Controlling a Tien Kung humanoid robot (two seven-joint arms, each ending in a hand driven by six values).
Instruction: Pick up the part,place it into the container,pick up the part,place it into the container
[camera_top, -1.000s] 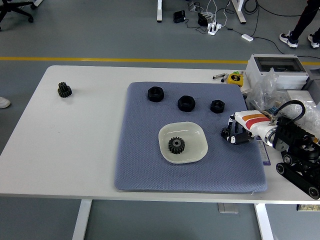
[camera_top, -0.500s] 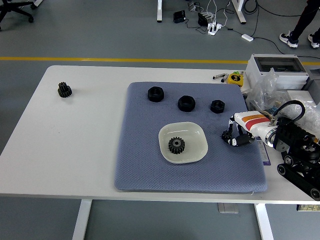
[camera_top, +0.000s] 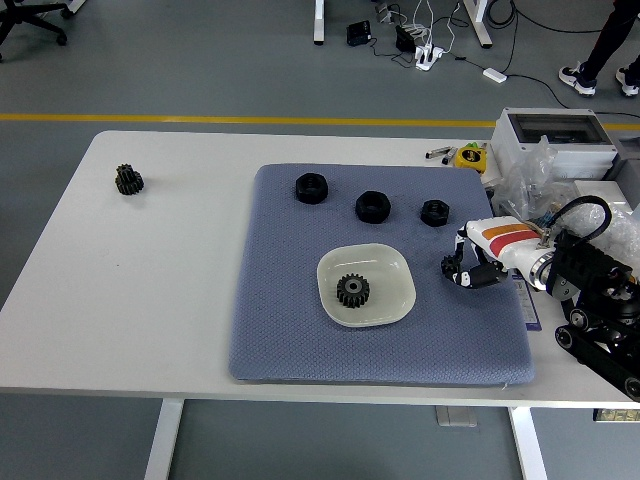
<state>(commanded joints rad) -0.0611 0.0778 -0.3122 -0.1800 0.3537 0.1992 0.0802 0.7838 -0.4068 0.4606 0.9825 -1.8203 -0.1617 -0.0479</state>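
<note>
Gear (camera_top: 352, 290) sits in the dish (camera_top: 385, 262); your right hand (camera_top: 470, 270), fingers closed on another small black gear, must next carry it to the dish.

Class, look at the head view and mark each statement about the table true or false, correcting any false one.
1. A gear lies inside the white dish. True.
2. Three black nuts sit in a row on the blue mat beyond the dish. True.
3. The right hand hovers directly over the dish. False: it is over the mat, to the right of the dish.
4. A second gear rests on the mat. False: it sits on the bare white table, far left of the mat.
5. The left hand is reaching toward the nuts. False: no left hand is in view.
</note>
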